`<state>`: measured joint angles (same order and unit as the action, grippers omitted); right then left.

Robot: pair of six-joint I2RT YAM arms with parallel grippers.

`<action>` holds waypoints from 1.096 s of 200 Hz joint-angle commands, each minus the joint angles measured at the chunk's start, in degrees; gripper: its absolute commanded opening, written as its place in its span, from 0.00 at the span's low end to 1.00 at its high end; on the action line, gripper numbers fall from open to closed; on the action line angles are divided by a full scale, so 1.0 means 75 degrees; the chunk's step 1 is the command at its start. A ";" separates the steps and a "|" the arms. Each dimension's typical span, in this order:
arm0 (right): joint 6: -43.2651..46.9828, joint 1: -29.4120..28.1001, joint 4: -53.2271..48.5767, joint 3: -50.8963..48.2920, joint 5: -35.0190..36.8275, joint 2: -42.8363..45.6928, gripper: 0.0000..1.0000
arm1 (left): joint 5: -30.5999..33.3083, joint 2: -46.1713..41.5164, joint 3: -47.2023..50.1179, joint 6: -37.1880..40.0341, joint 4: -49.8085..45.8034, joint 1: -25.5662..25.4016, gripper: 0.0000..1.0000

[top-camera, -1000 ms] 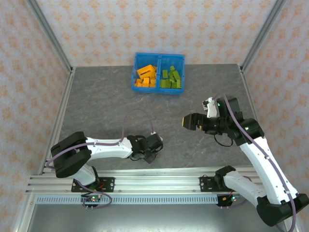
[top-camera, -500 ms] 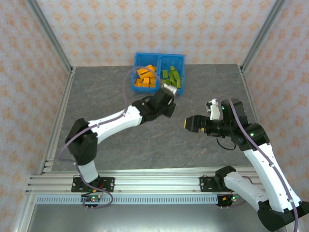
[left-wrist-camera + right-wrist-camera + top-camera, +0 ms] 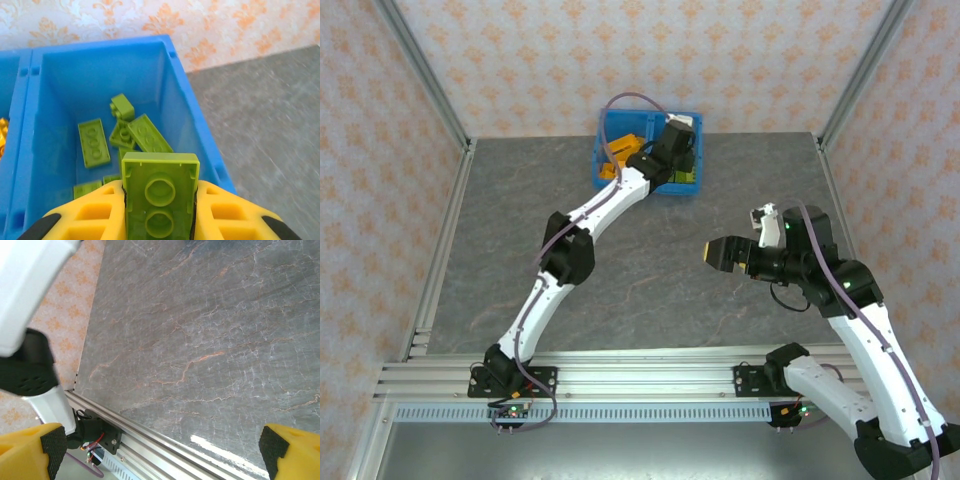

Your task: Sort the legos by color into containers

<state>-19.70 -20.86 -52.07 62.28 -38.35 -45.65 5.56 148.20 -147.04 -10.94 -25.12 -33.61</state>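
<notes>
At 12 o'clock on the table, a blue bin is set against the far wall, and the left arm is stretched out toward it. Orange bricks are seen in the bin's left compartment. The left gripper is held over the right compartment, its fingers clamped on the flanks of a lime green brick, whose hollow underside is turned to the wrist camera. More green bricks are lying on that compartment's floor below, so the held brick is judged to be poised for release among its own colour, high enough for the walls to be cleared. Toward 3 o'clock, the right gripper is parked above bare table, well apart from the bin. Its fingers are spread wide with nothing between them, probably so that the left arm's path is left free. No brand, label or writing can be read anywhere.
</notes>
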 commanded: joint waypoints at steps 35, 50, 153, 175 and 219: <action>0.0109 -0.0025 -0.0245 0.0450 0.0417 0.0204 1.00 | -0.0365 0.0722 -0.1828 -0.0592 0.0051 0.0261 0.53; 0.0061 -0.0028 -0.0172 0.0396 0.0452 0.0204 1.00 | -0.0475 0.0434 -0.1828 -0.0607 -0.0080 0.0259 0.66; 0.0214 -0.0030 0.1530 -0.1735 0.5239 0.0988 1.00 | -0.2327 -0.7597 0.7511 0.0378 0.2286 -0.0358 1.00; 0.1002 -0.0024 0.2561 -0.2597 0.6508 0.0870 1.00 | -0.1565 -0.9223 0.9319 0.0660 0.1866 -0.0383 1.00; 0.2578 0.0091 0.7190 -0.4839 0.8604 -0.0228 0.99 | 0.0837 -1.2494 1.3414 0.1455 0.2772 -0.0371 1.00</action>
<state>-9.08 -20.82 -22.35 31.97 12.27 -42.30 -2.94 63.20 -60.36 -5.15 -8.43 -36.64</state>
